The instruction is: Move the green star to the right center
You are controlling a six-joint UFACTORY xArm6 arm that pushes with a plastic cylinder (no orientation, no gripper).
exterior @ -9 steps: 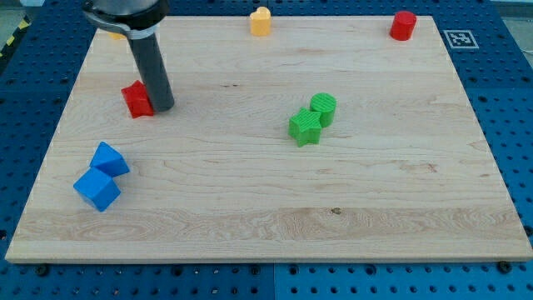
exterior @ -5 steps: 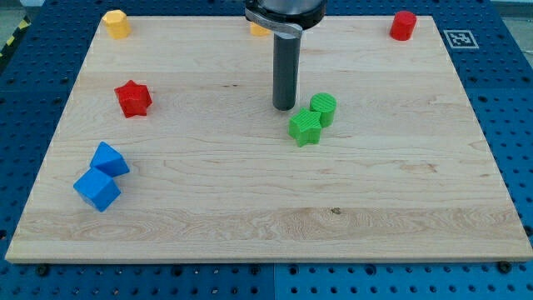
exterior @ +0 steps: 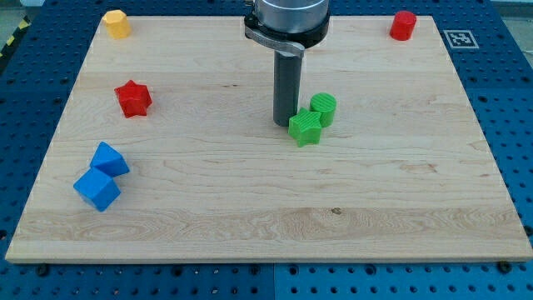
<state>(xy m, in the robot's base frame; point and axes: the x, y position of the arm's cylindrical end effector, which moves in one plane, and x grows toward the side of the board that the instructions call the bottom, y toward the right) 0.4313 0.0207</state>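
Camera view: my tip (exterior: 286, 124) beside green star (exterior: 306, 128)

- My tip (exterior: 286, 123) sits on the board (exterior: 250, 208), near centre, just at the view's left of the green star (exterior: 306, 128); contact unclear.
- Green cylinder (exterior: 324, 109) touches the star at its upper right.
- Red star (exterior: 132, 98) well off to the view's left.
- Two blue blocks (exterior: 102, 177) touching, lower left.
- Yellow block (exterior: 117, 23) at top-left corner; red cylinder (exterior: 403, 25) at top right.
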